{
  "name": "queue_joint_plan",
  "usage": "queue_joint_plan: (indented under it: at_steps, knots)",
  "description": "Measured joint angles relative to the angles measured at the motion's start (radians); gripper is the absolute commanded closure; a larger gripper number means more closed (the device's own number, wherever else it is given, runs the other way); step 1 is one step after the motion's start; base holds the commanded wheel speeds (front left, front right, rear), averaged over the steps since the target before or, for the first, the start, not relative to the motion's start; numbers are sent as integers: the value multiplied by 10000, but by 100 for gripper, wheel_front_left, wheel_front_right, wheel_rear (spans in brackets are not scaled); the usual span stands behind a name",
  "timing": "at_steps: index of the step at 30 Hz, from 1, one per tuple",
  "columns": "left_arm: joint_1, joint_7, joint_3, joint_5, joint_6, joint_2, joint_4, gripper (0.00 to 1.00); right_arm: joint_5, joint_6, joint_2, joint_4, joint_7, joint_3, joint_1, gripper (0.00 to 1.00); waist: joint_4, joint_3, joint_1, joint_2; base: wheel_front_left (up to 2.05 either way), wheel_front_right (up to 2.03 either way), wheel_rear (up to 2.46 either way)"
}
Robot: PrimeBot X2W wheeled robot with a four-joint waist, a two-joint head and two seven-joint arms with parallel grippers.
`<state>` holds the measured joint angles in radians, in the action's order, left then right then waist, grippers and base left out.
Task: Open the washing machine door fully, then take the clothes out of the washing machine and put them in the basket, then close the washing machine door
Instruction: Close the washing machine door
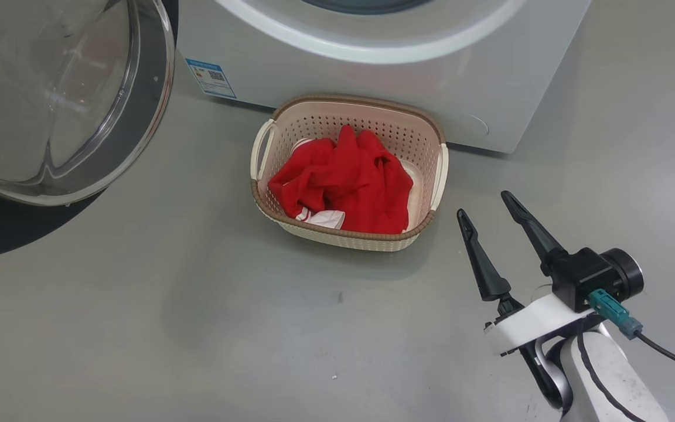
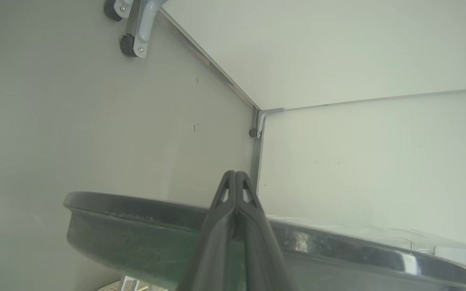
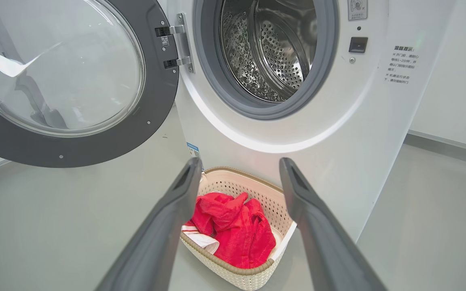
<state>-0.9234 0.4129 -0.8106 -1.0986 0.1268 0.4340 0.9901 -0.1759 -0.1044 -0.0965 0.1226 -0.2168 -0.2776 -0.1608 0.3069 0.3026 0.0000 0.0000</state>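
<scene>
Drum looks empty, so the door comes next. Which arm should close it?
Left, probably: the left gripper sits shut by the washing machine door rim; the right gripper hangs open to the right of the basket.

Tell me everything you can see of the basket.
The basket is a cream plastic tub, rounded-rectangular, with perforated walls, a brown woven-look rim and a pale handle on each short side. It stands upright on the grey floor, just before the washing machine; whether they touch is unclear. Inside lie a crumpled red garment and a white striped garment.
</scene>
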Motion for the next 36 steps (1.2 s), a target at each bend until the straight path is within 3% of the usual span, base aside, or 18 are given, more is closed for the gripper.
queue_joint_plan:
  at_steps: [11, 21, 36]
  knots:
    - [-28, 719, 619, 297, 0, 268, 282, 100, -8, 0, 4, 123, -44, -6, 1, 0, -21, -125, 0, 0, 0, 0, 0]
    - [-28, 1379, 531, 98, -40, 151, 531, 100, -21, 0, 6, 188, -56, -2, 2, 0, 116, -303, 0, 1, 0, 0, 0]
    - [23, 3277, 894, -104, -980, -259, 715, 100, -84, 29, 6, 299, -90, 79, 16, 0, 323, -487, 0, 0, 0, 0, 0]
